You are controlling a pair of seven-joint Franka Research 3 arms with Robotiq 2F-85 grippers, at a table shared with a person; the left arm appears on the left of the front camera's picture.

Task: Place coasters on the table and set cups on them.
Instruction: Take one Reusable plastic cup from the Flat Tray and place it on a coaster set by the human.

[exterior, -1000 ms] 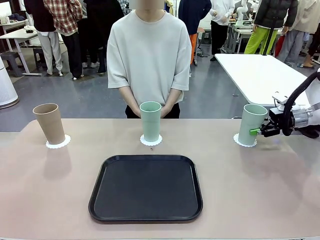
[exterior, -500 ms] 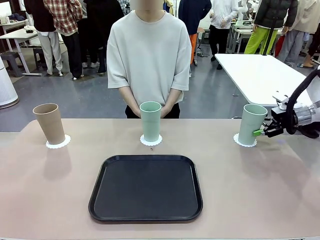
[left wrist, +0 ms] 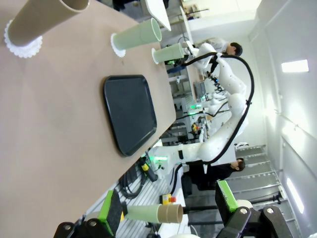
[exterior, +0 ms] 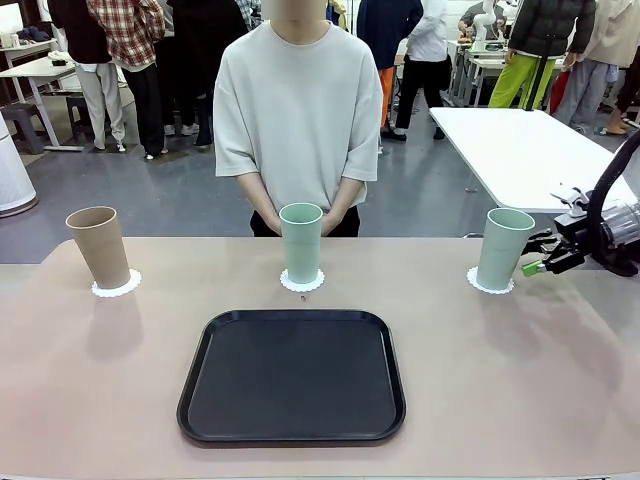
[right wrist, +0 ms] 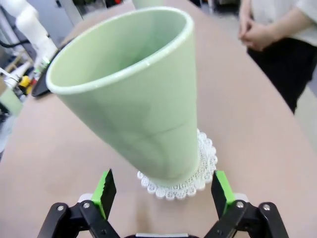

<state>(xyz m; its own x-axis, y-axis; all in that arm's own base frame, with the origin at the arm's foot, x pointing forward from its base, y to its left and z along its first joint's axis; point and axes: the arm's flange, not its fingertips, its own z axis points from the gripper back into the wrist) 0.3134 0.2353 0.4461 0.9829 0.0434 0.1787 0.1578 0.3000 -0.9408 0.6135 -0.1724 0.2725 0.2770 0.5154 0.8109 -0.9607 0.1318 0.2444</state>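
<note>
The right gripper stood wide open and empty, its pads just clear of the right green cup, which sat upright on its coaster. The left gripper was also spread open, holding nothing, well back from the table. The middle cup and the tan cup each stood on a coaster. The likely risk: a sideways swing would clip the tall cup and tip it.
</note>
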